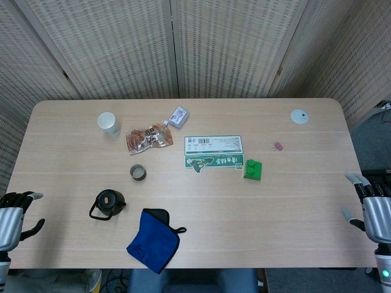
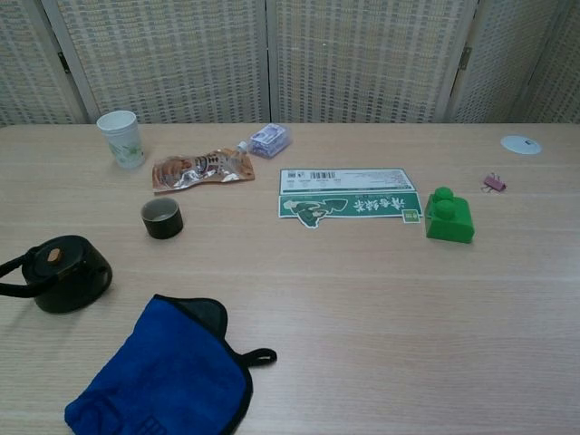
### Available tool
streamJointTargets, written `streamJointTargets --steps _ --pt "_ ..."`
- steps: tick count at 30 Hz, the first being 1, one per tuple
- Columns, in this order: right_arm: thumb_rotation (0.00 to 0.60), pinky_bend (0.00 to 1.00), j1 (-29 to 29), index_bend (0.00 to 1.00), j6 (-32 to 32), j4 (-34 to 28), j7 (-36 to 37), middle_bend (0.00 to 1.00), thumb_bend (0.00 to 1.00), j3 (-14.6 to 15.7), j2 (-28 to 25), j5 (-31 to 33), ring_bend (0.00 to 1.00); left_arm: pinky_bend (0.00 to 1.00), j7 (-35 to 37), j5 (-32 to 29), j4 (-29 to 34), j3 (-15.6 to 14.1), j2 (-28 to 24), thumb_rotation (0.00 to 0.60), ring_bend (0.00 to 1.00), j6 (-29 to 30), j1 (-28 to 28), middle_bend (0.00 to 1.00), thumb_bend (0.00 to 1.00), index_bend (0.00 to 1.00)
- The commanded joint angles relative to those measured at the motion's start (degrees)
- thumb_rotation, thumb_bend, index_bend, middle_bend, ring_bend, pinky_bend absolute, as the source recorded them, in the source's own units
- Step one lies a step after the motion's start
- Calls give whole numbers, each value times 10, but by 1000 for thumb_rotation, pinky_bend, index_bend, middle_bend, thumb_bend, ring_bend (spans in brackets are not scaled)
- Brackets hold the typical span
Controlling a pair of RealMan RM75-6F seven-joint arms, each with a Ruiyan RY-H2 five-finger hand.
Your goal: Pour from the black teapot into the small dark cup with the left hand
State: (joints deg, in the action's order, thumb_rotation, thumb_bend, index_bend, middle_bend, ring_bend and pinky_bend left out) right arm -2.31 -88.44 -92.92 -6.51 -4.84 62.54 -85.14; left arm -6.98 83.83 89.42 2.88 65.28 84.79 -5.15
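Observation:
The black teapot (image 1: 109, 203) (image 2: 62, 273) stands upright on the table's front left, its handle pointing left. The small dark cup (image 1: 138, 173) (image 2: 162, 218) stands a short way behind and right of it, upright. My left hand (image 1: 13, 216) hangs off the table's left front corner, well left of the teapot, fingers apart and holding nothing. My right hand (image 1: 371, 207) is beyond the right edge, also spread and empty. Neither hand shows in the chest view.
A blue cloth (image 1: 154, 238) (image 2: 161, 373) lies just right of the teapot. Further back are a white paper cup (image 1: 109, 124), a snack pouch (image 1: 146, 138), a small packet (image 1: 178, 116), a green-white card (image 1: 214, 152), a green block (image 1: 253, 169), a pink clip (image 1: 278, 146) and a white disc (image 1: 299, 116).

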Motion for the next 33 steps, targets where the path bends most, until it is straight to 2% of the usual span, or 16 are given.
streamJointTargets --steps 1,17,23,27,33 --pt "600 252 1 191 -1 -3 5 222 170 0 -3 0 181 154 0 1 0 0 0 600 252 0 -1 271 261 304" --pt "600 252 12 191 -31 -14 9 223 171 -17 -30 6 181 150 13 38 0 -7 -16 600 250 -26 -27 270 262 289" --pt "600 252 11 191 -30 -19 12 223 170 -20 -38 6 181 135 11 55 2 -13 -26 600 227 -65 -55 246 260 181" --pt "600 252 11 191 -27 -19 12 222 170 -20 -39 9 181 110 5 53 6 -16 -28 600 210 -108 -79 193 243 106" --pt "600 252 12 191 -28 -20 13 223 170 -21 -41 10 181 87 -7 55 4 -20 -21 600 190 -164 -115 137 218 43"
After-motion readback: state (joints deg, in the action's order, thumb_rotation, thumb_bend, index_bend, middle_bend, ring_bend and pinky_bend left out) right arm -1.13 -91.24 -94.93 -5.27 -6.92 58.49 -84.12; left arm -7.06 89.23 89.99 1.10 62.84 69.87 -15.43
